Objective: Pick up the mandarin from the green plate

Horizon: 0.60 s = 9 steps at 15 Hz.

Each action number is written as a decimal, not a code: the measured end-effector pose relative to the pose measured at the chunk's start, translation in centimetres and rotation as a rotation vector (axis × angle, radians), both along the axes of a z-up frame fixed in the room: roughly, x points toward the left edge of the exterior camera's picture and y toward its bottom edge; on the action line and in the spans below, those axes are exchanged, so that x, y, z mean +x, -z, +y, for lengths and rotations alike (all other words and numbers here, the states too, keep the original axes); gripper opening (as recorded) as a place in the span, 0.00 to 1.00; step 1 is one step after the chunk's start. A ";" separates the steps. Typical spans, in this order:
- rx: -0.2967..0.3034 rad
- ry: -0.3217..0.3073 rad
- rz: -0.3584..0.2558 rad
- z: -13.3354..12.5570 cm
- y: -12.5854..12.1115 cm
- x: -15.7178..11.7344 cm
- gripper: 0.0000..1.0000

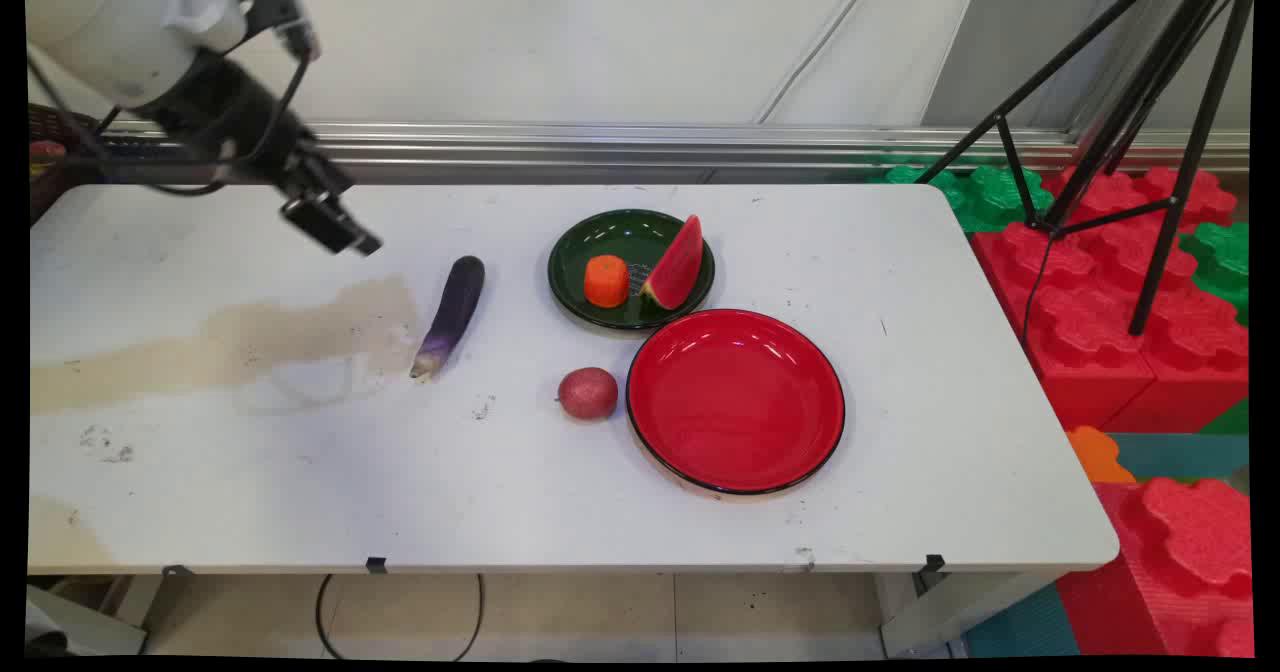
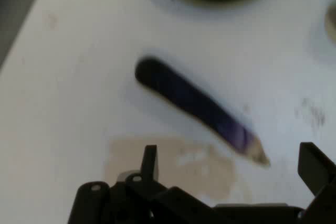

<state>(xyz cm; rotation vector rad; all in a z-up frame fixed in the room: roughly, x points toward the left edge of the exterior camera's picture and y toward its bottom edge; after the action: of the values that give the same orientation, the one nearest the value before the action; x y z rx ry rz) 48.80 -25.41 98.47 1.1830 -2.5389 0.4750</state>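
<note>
My black gripper (image 1: 335, 227) hangs above the table's left back part, open with nothing between its fingers. The nearest thing is a purple eggplant (image 1: 450, 314), lying to its right and a bit nearer the front. In the hand view the eggplant (image 2: 197, 106) lies slanted just beyond the gripper (image 2: 231, 163), with one fingertip (image 2: 150, 156) at the left and the other at the right edge. Further right a dark green plate (image 1: 580, 242) carries an orange piece (image 1: 606, 280) and a watermelon slice (image 1: 678, 266).
An empty red plate (image 1: 736, 399) sits in front of the green one, with a red apple (image 1: 587, 393) at its left side. A brownish stain (image 1: 240, 342) spreads over the table's left. A black tripod (image 1: 1120, 112) and red and green foam blocks (image 1: 1110, 292) stand right of the table.
</note>
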 end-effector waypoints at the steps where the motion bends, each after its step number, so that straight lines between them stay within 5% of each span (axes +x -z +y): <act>1: -0.023 0.005 0.013 -0.6 -0.3 -0.5 1.00; 9: -0.123 0.065 0.060 -5.4 -1.1 -4.6 1.00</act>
<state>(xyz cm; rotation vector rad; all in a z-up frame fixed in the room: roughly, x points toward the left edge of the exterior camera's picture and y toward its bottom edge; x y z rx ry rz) 44.16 -30.77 99.53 1.0513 -2.4507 0.5628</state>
